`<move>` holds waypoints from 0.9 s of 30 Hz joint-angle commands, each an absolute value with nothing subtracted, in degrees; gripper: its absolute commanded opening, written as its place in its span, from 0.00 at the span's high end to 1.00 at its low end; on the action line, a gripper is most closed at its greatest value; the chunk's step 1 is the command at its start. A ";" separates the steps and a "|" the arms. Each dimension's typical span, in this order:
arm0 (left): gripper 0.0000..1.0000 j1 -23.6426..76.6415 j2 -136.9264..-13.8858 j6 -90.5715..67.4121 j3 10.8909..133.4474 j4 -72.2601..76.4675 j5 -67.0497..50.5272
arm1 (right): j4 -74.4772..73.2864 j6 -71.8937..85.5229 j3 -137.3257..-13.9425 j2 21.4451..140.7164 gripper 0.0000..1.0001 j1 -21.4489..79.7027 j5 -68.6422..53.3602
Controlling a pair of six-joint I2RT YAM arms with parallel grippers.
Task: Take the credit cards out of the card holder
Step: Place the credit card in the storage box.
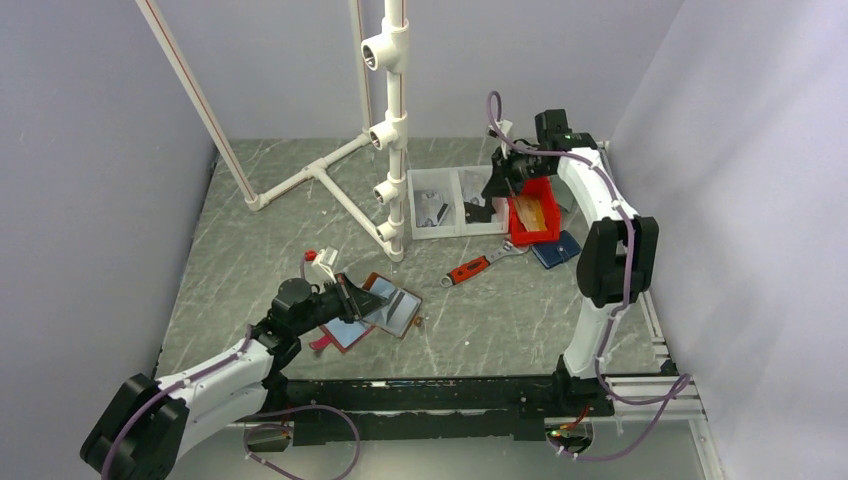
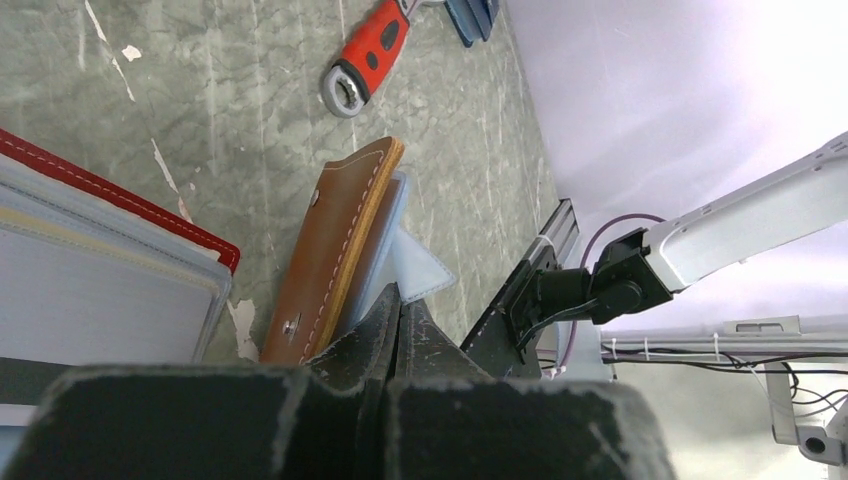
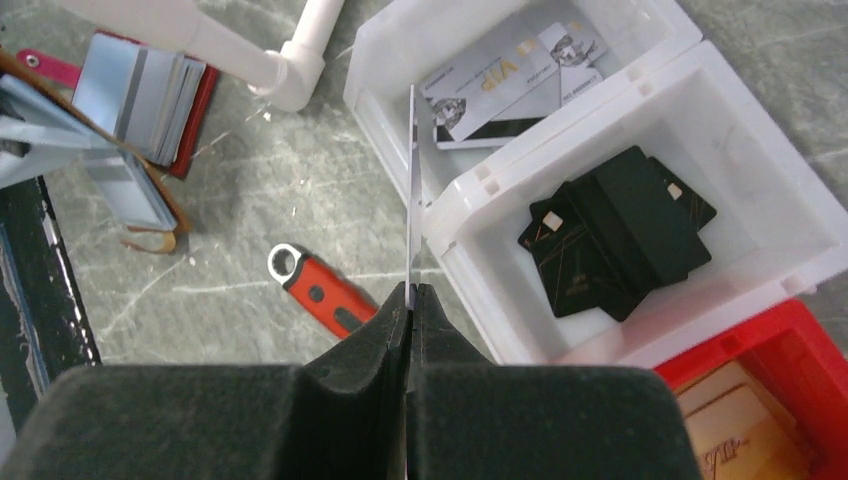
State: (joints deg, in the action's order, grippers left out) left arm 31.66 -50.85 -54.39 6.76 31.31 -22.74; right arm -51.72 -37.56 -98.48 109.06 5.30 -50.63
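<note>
The job looks well under way but not finished. Over at the far right, the right tool has its jaws pressed together on a single card. The card is seen edge-on, held above the wall between the two compartments of the white tray. One compartment already holds silver cards and the other black cards. The red bin beside the tray has tan cards in it. So a good few cards are out, and I'd say this one only needs dropping.

The card holder, brown leather with pale stitching, lies on the near left of the counter. The left tool is closed tight, and as far as I can see it nips one of the holder's pale plastic sleeves, probably to steady it.

What remains is harder to judge. I can't see into the sleeves, so I can't tell how many cards are left inside. A red-edged stack sits just left of the holder. It is cut off in the left wrist view, so I can't tell whether its grey layers are cards or empty pockets. The held card's face is hidden too, so I can't tell which compartment suits it.
</note>
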 commanded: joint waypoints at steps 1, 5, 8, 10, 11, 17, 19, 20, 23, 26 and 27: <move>1.00 31.38 -50.10 -55.19 7.28 34.89 -24.31 | -50.07 -33.91 -103.38 112.46 1.00 7.86 -50.48; 1.00 31.38 -48.80 -54.96 7.53 33.24 -24.00 | -50.38 -32.46 -106.39 115.35 1.00 10.71 -48.79; 1.00 31.38 -48.35 -55.06 7.49 32.79 -23.83 | -50.11 -30.66 -109.06 117.46 1.00 12.64 -46.54; 1.00 31.37 -48.34 -55.26 7.39 33.02 -23.82 | -50.41 -29.90 -111.40 119.79 1.00 14.43 -43.90; 1.00 31.37 -48.53 -55.36 7.38 33.19 -23.82 | -50.97 -29.80 -113.37 121.00 1.00 15.16 -43.10; 1.00 31.38 -49.48 -55.62 7.43 34.00 -24.41 | -51.41 -27.83 -118.50 125.48 1.00 18.42 -39.35; 1.00 31.38 -49.50 -55.72 7.32 33.93 -24.43 | -51.03 -27.45 -119.16 126.43 1.00 19.08 -37.88; 1.00 31.38 -49.48 -55.72 7.30 33.88 -24.43 | -51.03 -27.34 -119.52 126.96 1.00 19.33 -37.25; 1.00 31.38 -49.33 -55.55 7.36 33.60 -24.43 | -51.19 -27.11 -120.42 128.29 1.00 19.73 -36.45; 1.00 31.38 -49.22 -55.55 7.38 33.49 -24.36 | -51.17 -26.96 -120.55 129.29 1.00 20.40 -35.53; 1.00 31.33 -49.22 -55.55 7.46 33.49 -24.36 | -51.06 -26.87 -120.49 129.58 1.00 20.66 -34.90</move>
